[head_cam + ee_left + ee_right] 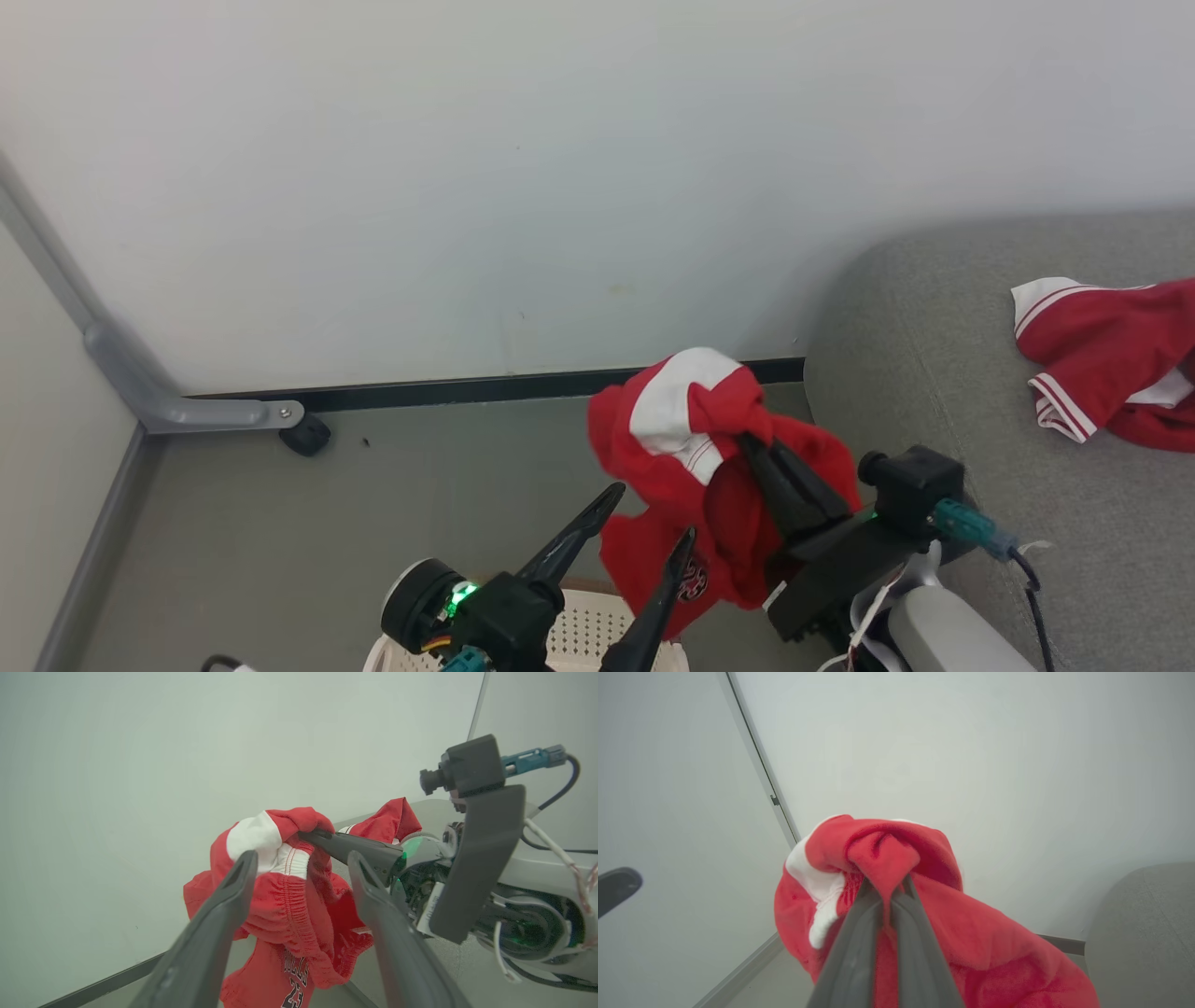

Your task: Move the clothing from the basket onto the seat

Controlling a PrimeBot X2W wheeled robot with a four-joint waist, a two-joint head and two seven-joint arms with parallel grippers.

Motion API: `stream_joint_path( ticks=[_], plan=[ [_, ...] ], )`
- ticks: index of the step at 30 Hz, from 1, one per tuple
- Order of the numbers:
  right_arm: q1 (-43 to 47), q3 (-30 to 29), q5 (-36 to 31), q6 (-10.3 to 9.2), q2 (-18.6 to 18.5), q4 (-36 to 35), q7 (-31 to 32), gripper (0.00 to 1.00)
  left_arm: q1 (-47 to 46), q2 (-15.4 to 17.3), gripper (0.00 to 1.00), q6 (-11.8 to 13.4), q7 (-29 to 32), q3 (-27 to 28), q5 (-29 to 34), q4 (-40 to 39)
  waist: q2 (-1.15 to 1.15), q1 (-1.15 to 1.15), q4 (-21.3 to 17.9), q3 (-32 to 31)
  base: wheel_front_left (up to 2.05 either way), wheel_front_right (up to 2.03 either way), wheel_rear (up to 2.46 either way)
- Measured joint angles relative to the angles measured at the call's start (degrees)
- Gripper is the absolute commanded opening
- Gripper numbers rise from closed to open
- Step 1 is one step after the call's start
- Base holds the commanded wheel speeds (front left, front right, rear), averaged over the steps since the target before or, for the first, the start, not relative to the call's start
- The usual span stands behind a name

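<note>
Perforated cream plastic basket (pixel 583 623) at bottom edge, contents cut off. Left gripper (pixel 653 511): dark fingers spread wide, holding nothing. Soft red shorts (pixel 653 467), white panel and elastic waistband, hang bunched from right gripper (pixel 750 441), which is pinched tight on them. Rounded grey fabric seat (pixel 934 373) holds another red white-striped garment (pixel 1111 355)

The right claw (pixel 885 890) pinches bunched red clothing (pixel 985 952) — seemingly by a fold — with the grey seat (pixel 1143 933) at lower right.
</note>
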Motion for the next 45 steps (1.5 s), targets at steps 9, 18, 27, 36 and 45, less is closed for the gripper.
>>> stream_joint_path(
  ticks=[9,18,27,36,45],
  plan=[
    [-3.2,-5.6,1.0,-1.79,-2.9,1.2,-2.4,0.00,1.3,0.1,1.00,0.5,0.3,-1.8,1.9,-1.0,0.00,0.00,-1.7,2.2,0.00,0.00,0.00],
    [-5.0,-9.6,1.6,-3.12,-5.5,1.2,-3.4,0.00,1.2,0.1,1.00,0.5,1.1,-3.6,3.1,-1.9,0.00,0.00,-3.5,5.4,0.00,0.00,0.00],
    [-9.6,-15.0,3.0,-3.93,-9.0,1.0,-4.4,0.00,-1.5,0.1,1.00,0.5,2.3,-4.1,5.7,-2.5,0.00,0.00,-5.6,11.3,0.00,0.00,0.00],
    [-19.3,-22.1,4.6,-4.68,-13.8,1.6,-5.0,0.00,-5.8,0.1,1.00,0.5,3.1,-4.1,7.1,-2.9,0.01,0.01,-6.9,17.5,0.00,0.00,0.00],
    [-31.3,-31.1,7.0,-5.76,-21.6,3.8,-5.5,0.00,-9.6,0.0,1.00,0.4,3.5,-5.1,9.2,-3.0,0.01,0.01,-7.3,23.5,0.00,0.00,0.00]
  ],
)
